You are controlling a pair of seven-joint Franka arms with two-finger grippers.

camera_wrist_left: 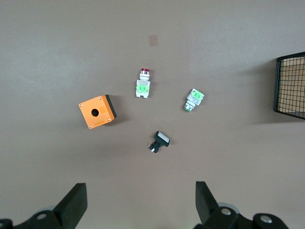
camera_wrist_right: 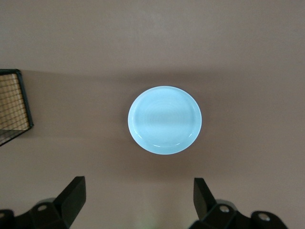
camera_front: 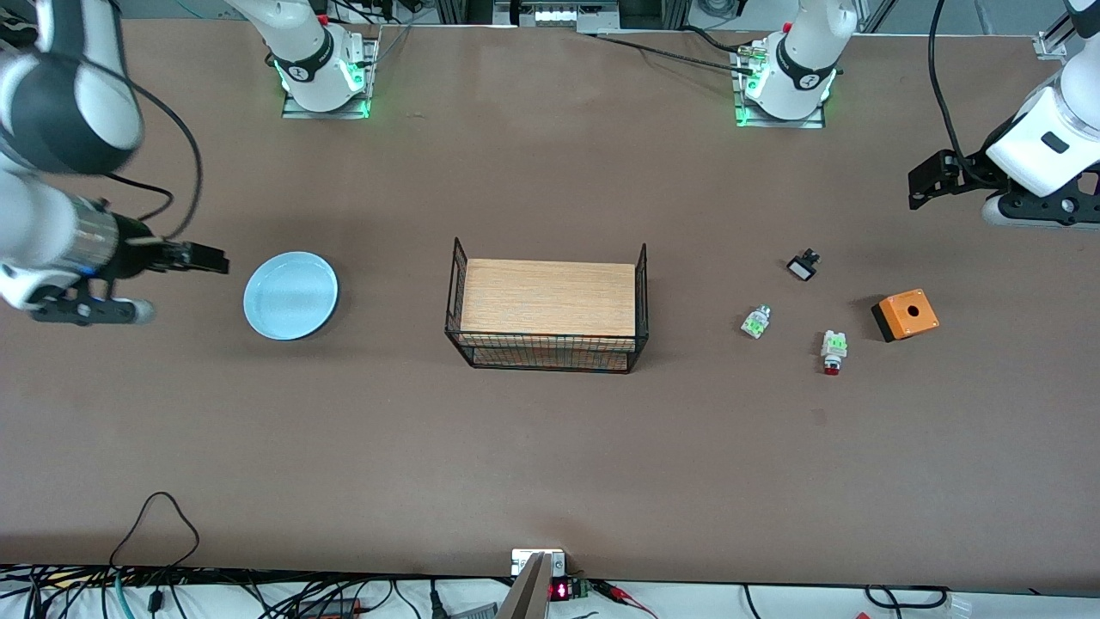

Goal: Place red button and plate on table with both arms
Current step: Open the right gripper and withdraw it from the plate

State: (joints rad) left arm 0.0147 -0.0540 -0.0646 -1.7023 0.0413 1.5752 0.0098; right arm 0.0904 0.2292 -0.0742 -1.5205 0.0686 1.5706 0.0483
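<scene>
Both things already lie on the table (camera_front: pixel 550 464), so the placing looks done and only retreat seems called for. Nearest the front camera, the red button (camera_front: pixel 832 352) rests beside the orange box (camera_front: pixel 905 315), toward the left arm's end; the plate (camera_front: pixel 290 295) sits flat toward the right arm's end. The left gripper (camera_front: pixel 926 182) hangs spread and empty, well apart from the button; the right gripper (camera_front: pixel 206 257), likewise spread and empty, hovers just beside the plate.

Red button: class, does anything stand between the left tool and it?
Nothing visible does. The open left tool looks down on the red button; the black-and-white part lies nearest the tool, beside that line, and the orange box sits apart.
</scene>
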